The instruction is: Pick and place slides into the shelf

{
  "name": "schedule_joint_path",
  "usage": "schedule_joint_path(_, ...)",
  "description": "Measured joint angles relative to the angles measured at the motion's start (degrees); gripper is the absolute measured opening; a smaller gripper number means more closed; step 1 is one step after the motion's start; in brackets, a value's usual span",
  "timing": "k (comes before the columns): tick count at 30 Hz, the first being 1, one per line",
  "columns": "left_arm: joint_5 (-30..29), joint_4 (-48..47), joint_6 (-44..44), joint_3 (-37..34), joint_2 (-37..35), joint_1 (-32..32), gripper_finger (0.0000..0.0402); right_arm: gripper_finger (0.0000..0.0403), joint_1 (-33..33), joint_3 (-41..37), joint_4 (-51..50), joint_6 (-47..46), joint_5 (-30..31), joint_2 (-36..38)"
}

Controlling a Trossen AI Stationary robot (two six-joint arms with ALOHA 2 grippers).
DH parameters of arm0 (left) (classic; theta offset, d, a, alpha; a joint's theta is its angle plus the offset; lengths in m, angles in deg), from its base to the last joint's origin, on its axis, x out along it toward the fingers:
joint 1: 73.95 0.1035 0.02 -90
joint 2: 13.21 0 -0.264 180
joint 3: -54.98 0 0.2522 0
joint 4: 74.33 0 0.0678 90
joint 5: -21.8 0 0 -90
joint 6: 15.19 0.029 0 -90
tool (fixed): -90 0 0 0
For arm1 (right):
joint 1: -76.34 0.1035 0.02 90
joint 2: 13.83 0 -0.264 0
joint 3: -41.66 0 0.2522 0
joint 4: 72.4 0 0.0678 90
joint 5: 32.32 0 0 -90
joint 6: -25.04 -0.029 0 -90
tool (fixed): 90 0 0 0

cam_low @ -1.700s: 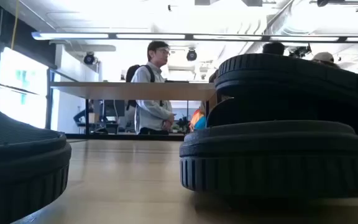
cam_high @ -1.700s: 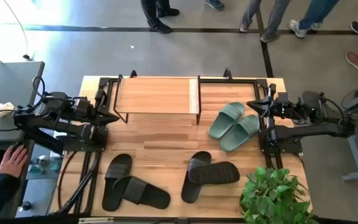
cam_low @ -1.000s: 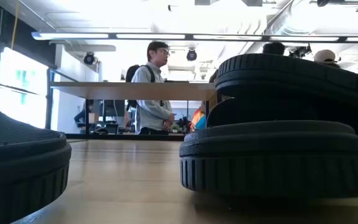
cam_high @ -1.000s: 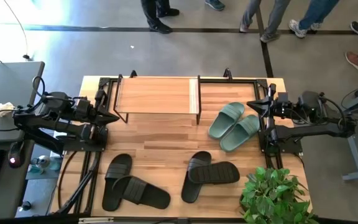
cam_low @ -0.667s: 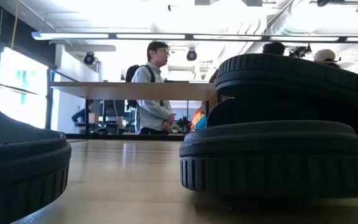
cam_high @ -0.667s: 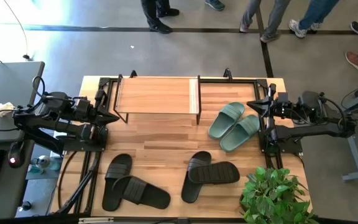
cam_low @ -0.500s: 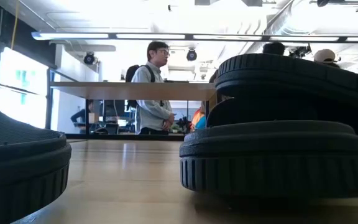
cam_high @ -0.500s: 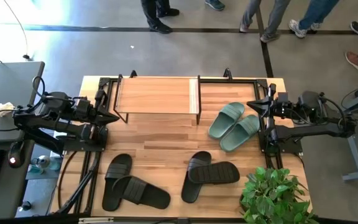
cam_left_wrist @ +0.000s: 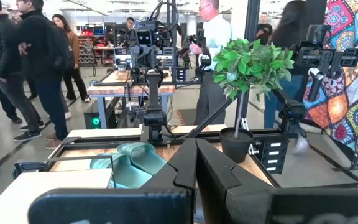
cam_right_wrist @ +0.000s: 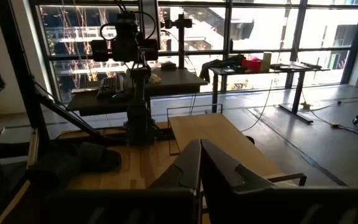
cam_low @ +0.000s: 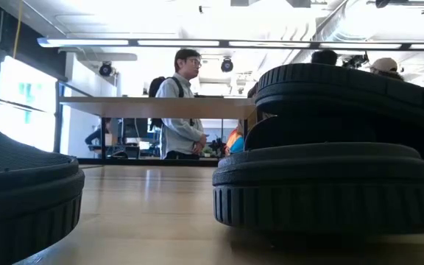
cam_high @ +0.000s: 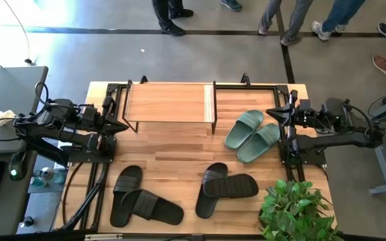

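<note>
Wood table [cam_high: 179, 150] holds all six slides [cam_high: 252, 136]; the shelf [cam_high: 169, 102] is bare. Left gripper [cam_high: 124, 126] and right gripper [cam_high: 271, 114] wait, fingers pressed together, holding nothing. Next, one must reach a slide.

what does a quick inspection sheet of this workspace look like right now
surface: wooden tabletop, bare in the middle
job's things: shelf top holds no slides; green pair touching, right of it; left black pair and right black pair near the front edge, each overlapping
clutter: potted plant at the front right corner
grippers: left gripper parked at the left edge, right gripper at the right edge, both with jaws shut and holding nothing
cables: black cables beside the left arm
surroundings: people's legs behind the table
</note>
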State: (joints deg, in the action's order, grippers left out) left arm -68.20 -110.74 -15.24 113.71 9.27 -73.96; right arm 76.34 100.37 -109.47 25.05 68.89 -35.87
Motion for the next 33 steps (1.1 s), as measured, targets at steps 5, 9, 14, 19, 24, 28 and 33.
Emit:
schedule_joint_path(5,-0.02,0.0,0.0,0.0,0.01,0.0,0.0001,0.0,-0.01,0.0,0.0,0.0,0.0,0.0)
schedule_joint_path(9,-0.01,0.0,0.0,0.0,0.0,-0.01,0.0001,0.0,-0.01,-0.01,0.0,0.0,0.0,0.0)
schedule_joint_path(14,0.01,0.0,0.0,0.0,0.0,0.0,0.0001,0.0,-0.01,-0.01,0.0,0.0,0.0,0.0)
schedule_joint_path(19,0.01,0.0,0.0,0.0,0.0,0.0,0.0001,0.0,0.01,0.0,0.0,0.0,0.0,0.0)
schedule_joint_path(24,0.01,0.0,-0.01,0.0,0.0,-0.02,0.0001,0.0,-0.01,-0.02,0.0,0.02,0.0,0.0)
schedule_joint_path(28,-0.02,-0.07,0.51,0.0,0.02,-0.02,0.0001,0.0,0.0,-0.01,0.0,0.0,0.0,0.0)
schedule_joint_path(33,-0.02,-0.09,4.16,0.0,0.01,0.0,0.0001,0.0,0.0,0.0,0.0,0.0,0.0,0.0)
